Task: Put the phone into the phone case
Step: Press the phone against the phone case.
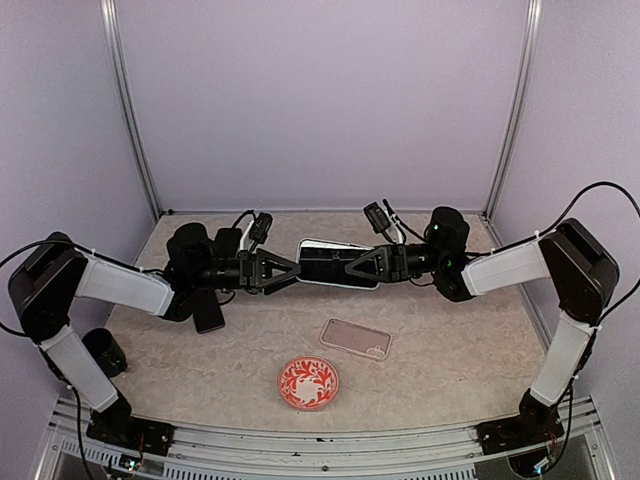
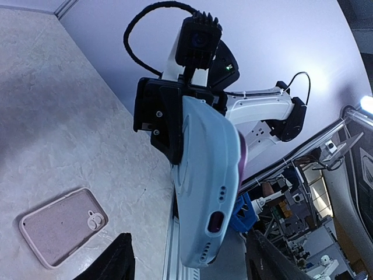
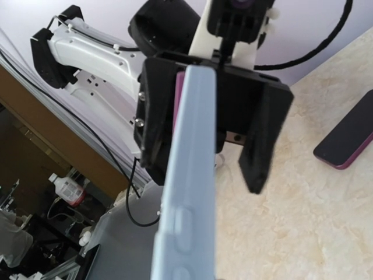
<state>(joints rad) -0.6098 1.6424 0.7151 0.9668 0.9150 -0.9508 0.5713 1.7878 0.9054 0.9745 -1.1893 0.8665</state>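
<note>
We judge the phone [image 1: 338, 266] nearly seated in the pale blue case [image 2: 204, 175], pinched aloft by the right gripper [image 1: 352, 266]. The left gripper [image 1: 292, 270] stands released; final pressing may remain.

The tabletop [image 1: 450, 340] is a pale beige, marbled surface enclosed by lilac walls on the left, right and far sides. Near its middle lies a phone case [image 1: 355, 338], flat, pinkish and pale, its long side slightly angled; the left wrist view shows a camera cutout at one corner. Nearer than the case and a little to its left lies a small round red plate [image 1: 308, 382] with a white leaf pattern, close to the case but apart from it. To the left a dark phone [image 1: 208, 315] with a purple rim lies flat. A small black cup [image 1: 103, 352] stands by the left edge.
</note>
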